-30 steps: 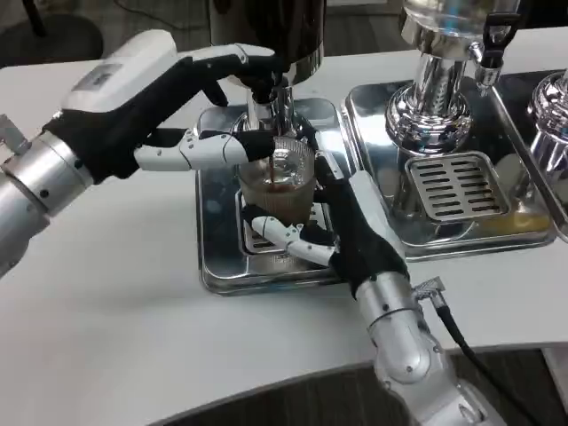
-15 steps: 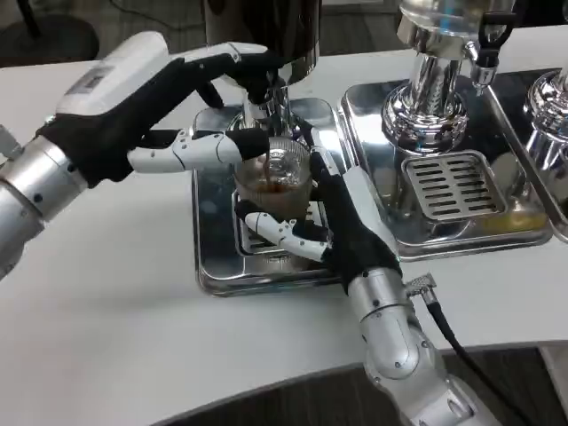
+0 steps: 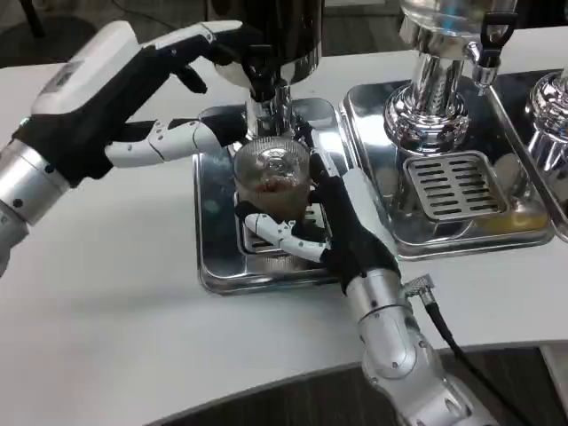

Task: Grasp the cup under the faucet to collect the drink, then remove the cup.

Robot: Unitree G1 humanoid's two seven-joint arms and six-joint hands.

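A clear ribbed cup (image 3: 272,180) with brown drink in it stands on the drip tray (image 3: 213,257) under the dark dispenser's faucet (image 3: 264,99). My right hand (image 3: 342,226) grips the cup from the right and front, thumb across its lower front. No stream runs from the faucet. My left hand (image 3: 124,93) hovers at the upper left, fingers spread. Its upper fingers (image 3: 217,40) reach toward the dispenser body above the faucet, and its thumb points at the cup's left side without touching it.
A second steel tray with a slotted grate (image 3: 453,182) lies to the right, under a chrome dispenser column (image 3: 433,89). A third dispenser (image 3: 550,106) stands at the far right edge. The white table (image 3: 106,293) spreads to the left and front.
The brown stream into the cup has stopped. My left hand has moved slightly up and to the left, still near the faucet and cup. The right hand keeps its grip on the cup.
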